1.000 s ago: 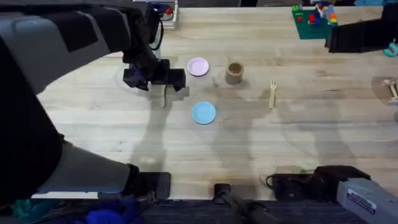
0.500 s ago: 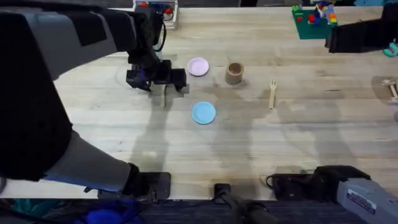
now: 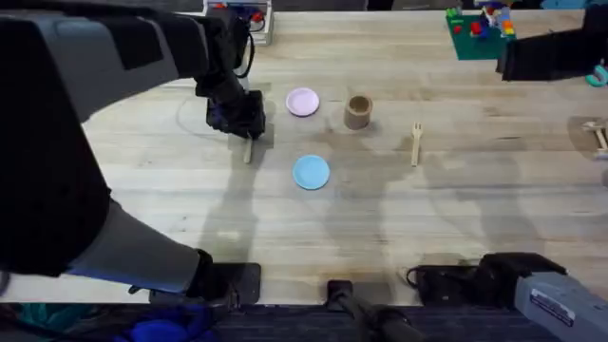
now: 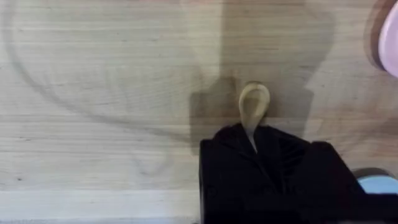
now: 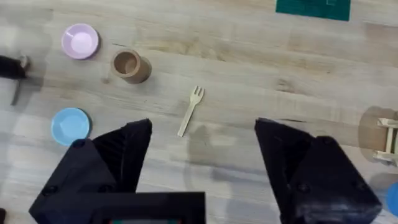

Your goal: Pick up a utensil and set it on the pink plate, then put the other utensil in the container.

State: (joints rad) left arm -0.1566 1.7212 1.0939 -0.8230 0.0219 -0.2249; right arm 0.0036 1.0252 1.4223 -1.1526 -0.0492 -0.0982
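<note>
My left gripper [image 3: 243, 125] is down on the table, left of the pink plate [image 3: 303, 102], shut on the handle of a pale wooden spoon, the utensil [image 4: 255, 102]. The spoon's bowl sticks out past the fingers in the left wrist view, and its handle end [image 3: 248, 152] shows below the gripper in the overhead view. The other utensil, a small wooden fork [image 3: 416, 142], lies flat to the right of the tan container [image 3: 357, 112]. High above the table, my right gripper [image 5: 202, 155] is open and holds nothing, with the fork [image 5: 191, 111] below it.
A light-blue plate [image 3: 311, 172] lies in front of the pink one. A green brick baseplate [image 3: 480, 33] with toy bricks sits at the back right. A small wooden object [image 3: 598, 133] is at the right edge.
The left gripper has come down onto the spoon and its fingers have drawn together around the handle. The right arm, plates, container and fork have not moved.
</note>
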